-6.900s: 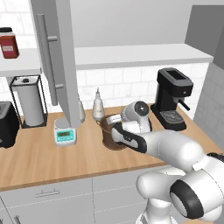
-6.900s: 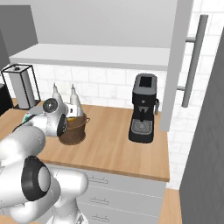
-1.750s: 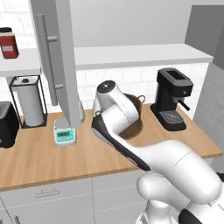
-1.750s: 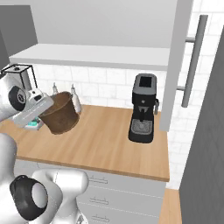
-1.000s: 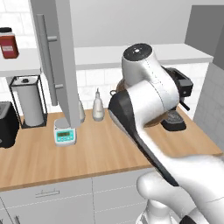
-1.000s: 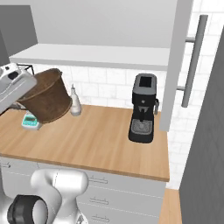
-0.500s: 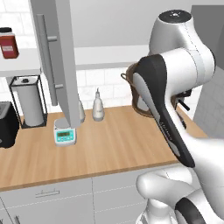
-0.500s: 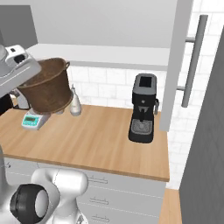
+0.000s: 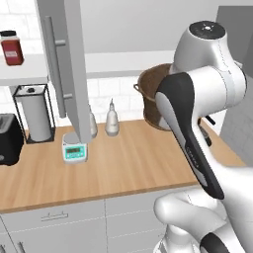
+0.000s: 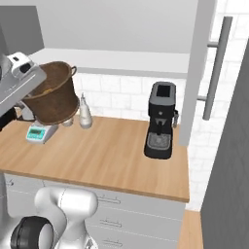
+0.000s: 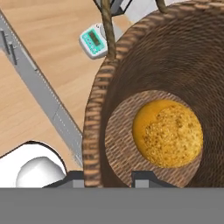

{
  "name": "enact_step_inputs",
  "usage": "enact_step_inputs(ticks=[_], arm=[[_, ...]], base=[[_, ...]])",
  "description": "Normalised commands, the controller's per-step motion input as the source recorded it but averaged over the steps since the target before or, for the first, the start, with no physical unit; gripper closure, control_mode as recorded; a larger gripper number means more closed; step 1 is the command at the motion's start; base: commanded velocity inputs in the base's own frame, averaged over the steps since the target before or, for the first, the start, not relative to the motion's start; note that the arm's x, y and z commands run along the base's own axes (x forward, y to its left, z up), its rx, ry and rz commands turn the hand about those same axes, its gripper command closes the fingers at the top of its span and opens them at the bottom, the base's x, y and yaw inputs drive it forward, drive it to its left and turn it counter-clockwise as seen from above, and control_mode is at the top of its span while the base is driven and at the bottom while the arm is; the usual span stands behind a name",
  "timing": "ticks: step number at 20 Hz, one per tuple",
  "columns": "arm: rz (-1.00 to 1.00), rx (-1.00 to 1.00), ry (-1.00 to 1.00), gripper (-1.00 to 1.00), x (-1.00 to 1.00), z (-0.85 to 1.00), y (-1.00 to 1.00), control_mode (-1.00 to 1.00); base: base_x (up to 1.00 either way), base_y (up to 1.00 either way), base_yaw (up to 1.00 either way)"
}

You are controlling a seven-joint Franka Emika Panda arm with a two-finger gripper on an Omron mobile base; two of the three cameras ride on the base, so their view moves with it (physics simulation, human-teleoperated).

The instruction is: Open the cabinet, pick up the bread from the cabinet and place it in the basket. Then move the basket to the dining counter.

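My gripper (image 11: 109, 177) is shut on the wall of the dark brown woven basket (image 11: 98, 109), one finger inside the rim and one outside. The golden-orange bread (image 11: 167, 133) lies on the basket's floor. The basket (image 10: 51, 95) hangs in the air above the wood worktop, tilted, and in the left base view the basket (image 9: 148, 94) sits partly behind my upper arm. The cabinet stands open, its grey door (image 9: 66, 74) swung out with the bar handle facing left; the other door (image 10: 197, 73) juts out on the right. The dining counter is out of view.
On the worktop stand a white kitchen scale (image 9: 75, 152), a pale bottle (image 9: 112, 121), a paper towel holder (image 9: 33, 118), a black toaster (image 9: 7, 138) and a black coffee machine (image 10: 160, 119). A red jar (image 9: 11, 47) sits on the left shelf.
The arm has swung up and to the right in the left base view, carrying the basket with the bread higher above the worktop. The grip has held.
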Motion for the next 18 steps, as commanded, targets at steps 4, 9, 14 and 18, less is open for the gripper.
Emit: enact_step_inputs(ticks=[4, 9, 14, 18], arm=[[0.0, 0.0, 0.0, 1.0, 0.0, 0.0, 0.0, 1.0], [0.0, 0.0, 0.0, 1.0, 0.0, 0.0, 0.0, 1.0], [0.0, 0.0, 0.0, 1.0, 0.0, 0.0, 0.0, 1.0], [0.0, 0.0, 0.0, 1.0, 0.0, 0.0, 0.0, 1.0]], base=[[-0.97, 0.06, 0.02], [-1.0, 0.1, 0.03], [-0.75, 0.13, 0.5], [-0.68, 0.29, 0.67]])
